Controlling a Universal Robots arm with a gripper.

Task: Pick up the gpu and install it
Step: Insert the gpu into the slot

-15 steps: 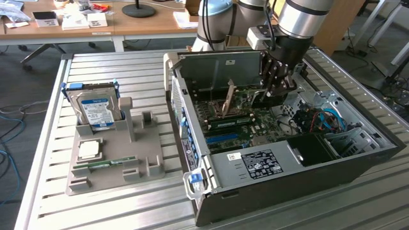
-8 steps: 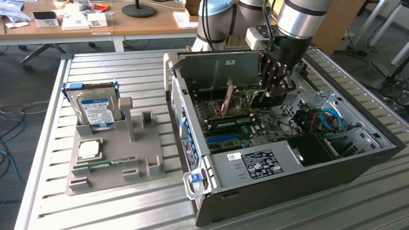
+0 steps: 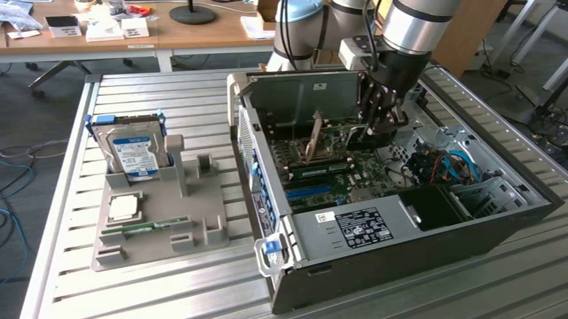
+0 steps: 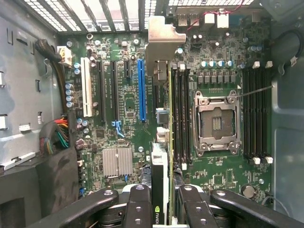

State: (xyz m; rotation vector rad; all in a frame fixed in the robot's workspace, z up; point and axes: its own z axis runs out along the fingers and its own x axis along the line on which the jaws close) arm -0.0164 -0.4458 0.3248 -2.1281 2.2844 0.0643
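My gripper [image 3: 380, 123] is down inside the open computer case [image 3: 497, 226], shut on the gpu [image 3: 368, 138]. In the wrist view the gpu [image 4: 160, 161] is seen edge-on between the black fingers [image 4: 138, 202] of the gripper [image 4: 160, 197], with its silver bracket [image 4: 161, 40] at the far end near the case's rear grille. The card hangs above the green motherboard [image 4: 128, 99], over the strip between the long blue slot [image 4: 141, 90] and the black memory slots [image 4: 180, 114]. Whether the card's edge touches a slot is hidden.
On the slatted table at the exterior view's left, a grey holder [image 3: 159, 249] carries a hard drive [image 3: 133, 153], a processor [image 3: 124, 207] and a memory stick [image 3: 146, 226]. Case walls, the power supply [image 3: 355, 229] and cable bundles [image 4: 57, 133] surround the board. The processor socket [image 4: 216, 123] is bare.
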